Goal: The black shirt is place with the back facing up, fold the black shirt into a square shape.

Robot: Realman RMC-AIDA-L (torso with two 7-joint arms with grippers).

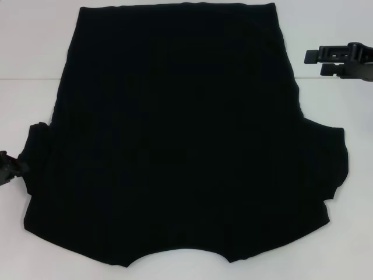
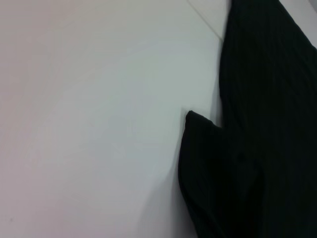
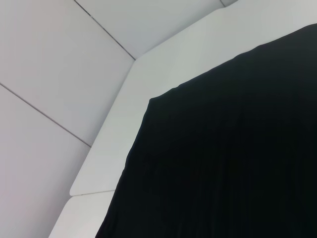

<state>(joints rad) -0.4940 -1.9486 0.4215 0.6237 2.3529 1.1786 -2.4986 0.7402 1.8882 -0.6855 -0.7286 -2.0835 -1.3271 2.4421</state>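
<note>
Jaws of the left gripper sit at the left edge of the white surface, right against the bunched left sleeve of the black shirt; so little of them shows that I cannot tell whether they are parted or closed on the cloth. In the left wrist view that sleeve lies rumpled, its corner jutting onto the bare surface. Spread flat, the shirt covers most of the surface's middle, its straight hem toward the far edge and its curved neckline toward the near edge. Its right sleeve lies flat, pointing toward the right edge. Well apart from the cloth, near the far right corner, the right gripper hovers with its jaws parted and nothing between them. From the right wrist view, one hem corner rests flat near the surface's edge.
</note>
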